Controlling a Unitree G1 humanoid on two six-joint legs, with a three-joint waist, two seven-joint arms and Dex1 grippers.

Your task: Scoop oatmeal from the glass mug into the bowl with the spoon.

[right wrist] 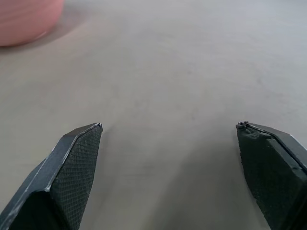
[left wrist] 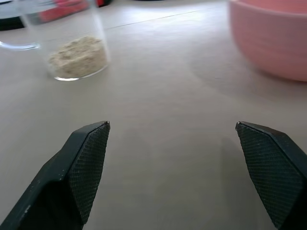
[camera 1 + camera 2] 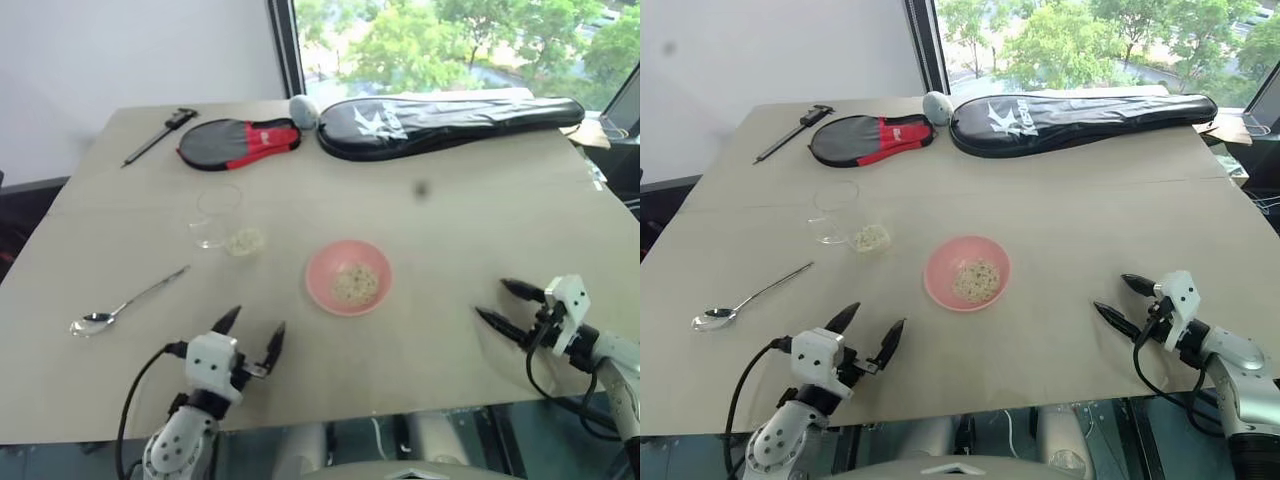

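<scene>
Left eye view: spoon (image 3: 125, 303) lies untouched at near left; glass mug (image 3: 220, 218) holding oatmeal (image 3: 244, 241) sits beyond it, pink bowl (image 3: 348, 277) to its right. Left gripper (image 3: 254, 334) and right gripper (image 3: 500, 303) both spread wide, empty.

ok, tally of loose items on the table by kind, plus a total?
Racket covers: 2, long black zipped cover and shorter red-and-black paddle cover
Dishes: 2, clear glass mug, round pink bowl
Utensils/tools: 2, shiny silver metal spoon, dark caliper
Small grey ball: 1
Total: 7
</scene>
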